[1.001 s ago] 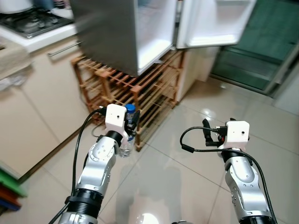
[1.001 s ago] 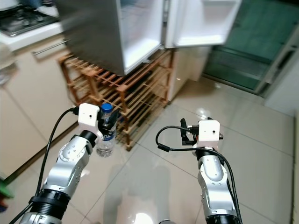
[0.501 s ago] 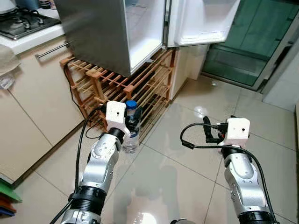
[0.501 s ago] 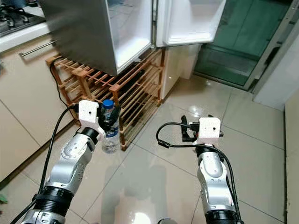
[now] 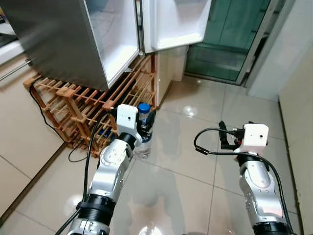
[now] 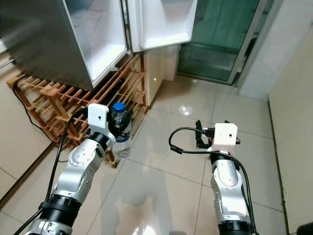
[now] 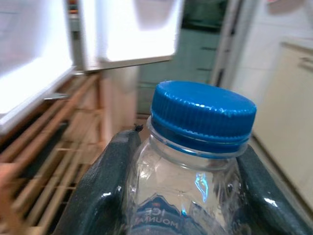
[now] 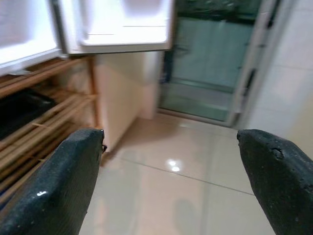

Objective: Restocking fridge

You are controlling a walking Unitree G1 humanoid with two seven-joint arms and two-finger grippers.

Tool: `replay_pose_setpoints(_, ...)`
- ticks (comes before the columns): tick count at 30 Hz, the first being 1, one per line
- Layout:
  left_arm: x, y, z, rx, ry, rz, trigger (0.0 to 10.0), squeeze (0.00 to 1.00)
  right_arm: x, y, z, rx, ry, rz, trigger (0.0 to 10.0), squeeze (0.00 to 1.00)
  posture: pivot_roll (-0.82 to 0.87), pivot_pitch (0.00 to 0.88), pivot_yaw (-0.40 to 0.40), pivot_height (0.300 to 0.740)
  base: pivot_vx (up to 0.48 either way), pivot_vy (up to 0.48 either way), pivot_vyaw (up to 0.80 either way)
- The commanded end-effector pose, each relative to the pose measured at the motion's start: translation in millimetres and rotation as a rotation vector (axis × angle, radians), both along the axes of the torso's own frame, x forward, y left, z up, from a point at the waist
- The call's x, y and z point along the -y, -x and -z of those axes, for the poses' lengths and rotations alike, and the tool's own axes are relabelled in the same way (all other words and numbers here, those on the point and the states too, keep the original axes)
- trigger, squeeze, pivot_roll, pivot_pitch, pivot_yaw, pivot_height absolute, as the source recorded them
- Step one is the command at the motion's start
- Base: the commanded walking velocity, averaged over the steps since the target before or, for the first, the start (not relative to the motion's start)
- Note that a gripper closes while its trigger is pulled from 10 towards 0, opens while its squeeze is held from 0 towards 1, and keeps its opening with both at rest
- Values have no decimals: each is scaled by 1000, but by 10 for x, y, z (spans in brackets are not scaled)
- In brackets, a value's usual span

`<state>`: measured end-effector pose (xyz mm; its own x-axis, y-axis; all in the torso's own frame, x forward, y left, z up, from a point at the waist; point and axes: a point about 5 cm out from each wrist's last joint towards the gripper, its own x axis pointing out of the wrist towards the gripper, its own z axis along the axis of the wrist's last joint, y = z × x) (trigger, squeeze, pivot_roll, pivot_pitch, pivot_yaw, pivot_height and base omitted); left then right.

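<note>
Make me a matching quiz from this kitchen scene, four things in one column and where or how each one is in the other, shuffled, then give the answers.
Things:
1. water bottle
2. right gripper
3. fridge door
4. wooden rack

States:
A. swung open
B. open, holding nothing, above the floor tiles
C. under the fridge, on the floor
D. clamped upright in the left gripper

Pairs: 1-D, 2-B, 3-A, 4-C
</note>
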<state>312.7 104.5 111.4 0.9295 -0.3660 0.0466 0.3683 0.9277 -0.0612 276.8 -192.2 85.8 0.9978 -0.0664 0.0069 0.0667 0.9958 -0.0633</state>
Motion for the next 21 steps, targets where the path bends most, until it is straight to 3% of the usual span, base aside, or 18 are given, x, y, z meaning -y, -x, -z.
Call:
replay_pose_setpoints(1, -53, -42, -93, 41, -1, -19, 10000, 0, -41, -13, -12, 11, -9, -12, 10000, 0, -79, 0, 39, 740, 458, 0, 0)
replay_pose_setpoints(7, 2, -13, -158, 85, 16, 36, 10000, 0, -38, -5, 0, 10, -8, -9, 10000, 0, -82, 0, 44, 740, 457, 0, 0)
replay_pose_setpoints(17, 15, -42, -144, 75, 8, 39, 10000, 0, -42, -31, -6, 15, -6, -11, 10000, 0, -83, 0, 51, 740, 458, 0, 0)
replay_pose_setpoints(21, -14, -59, -101, 24, 72, 10, 10000, 0, -22, -27, -25, 30, -7, 1, 10000, 0, -85, 0, 54, 740, 458, 0, 0)
